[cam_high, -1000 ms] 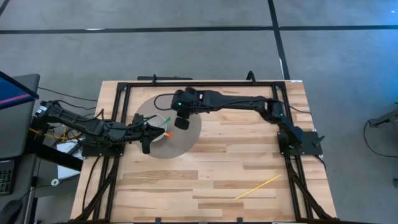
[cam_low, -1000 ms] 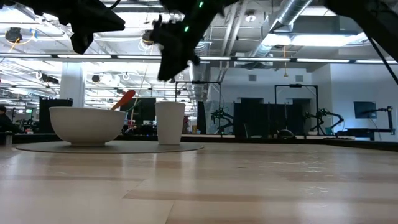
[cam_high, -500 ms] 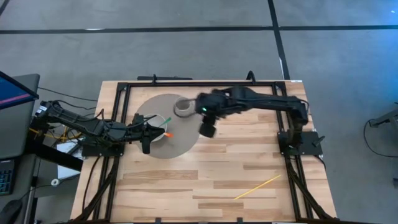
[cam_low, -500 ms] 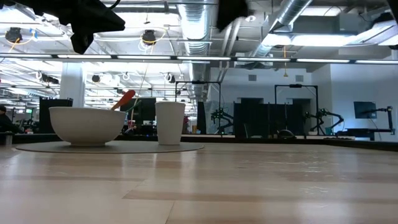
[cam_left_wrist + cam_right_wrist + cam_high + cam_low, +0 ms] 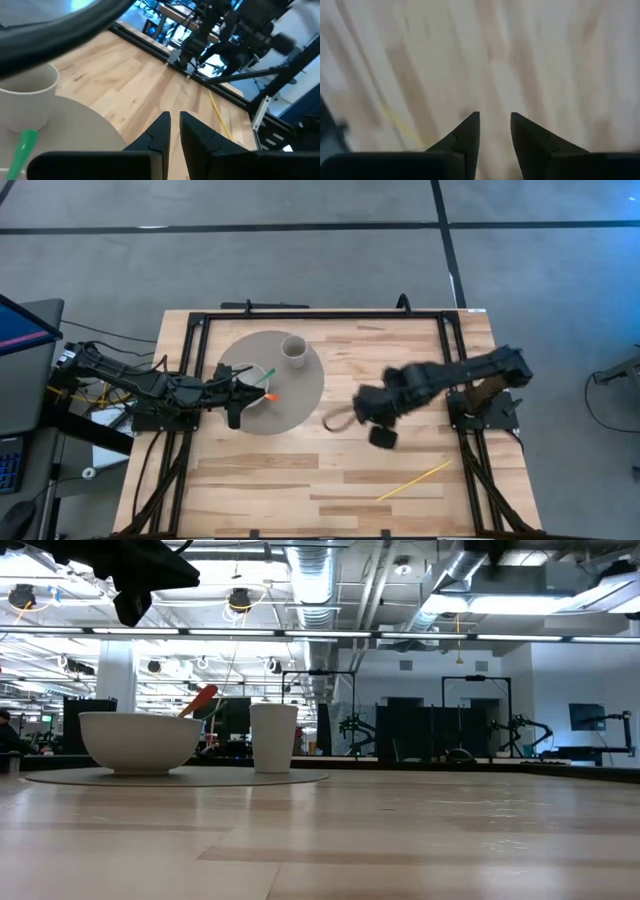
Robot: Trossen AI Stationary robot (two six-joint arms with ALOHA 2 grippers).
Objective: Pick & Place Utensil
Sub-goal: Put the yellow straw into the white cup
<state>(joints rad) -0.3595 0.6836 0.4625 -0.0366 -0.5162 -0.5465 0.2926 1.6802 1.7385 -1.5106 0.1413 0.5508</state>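
From above, my right gripper (image 5: pixel 383 437) hangs parted and empty over bare table (image 5: pixel 300 480), the yellow utensil (image 5: pixel 412 480) just beyond it; the low view omits both, showing bowl (image 5: pixel 140 740) and cup (image 5: pixel 273 737).

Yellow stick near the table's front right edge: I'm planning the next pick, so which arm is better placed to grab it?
Likely the right: its gripper hangs open and empty nearer the yellow stick; the left gripper hovers over the bowl.

A robotics lab: exposed ceiling ducts (image 5: pixel 320 580) (more arm rigs (image 5: pixel 500 730) behind).
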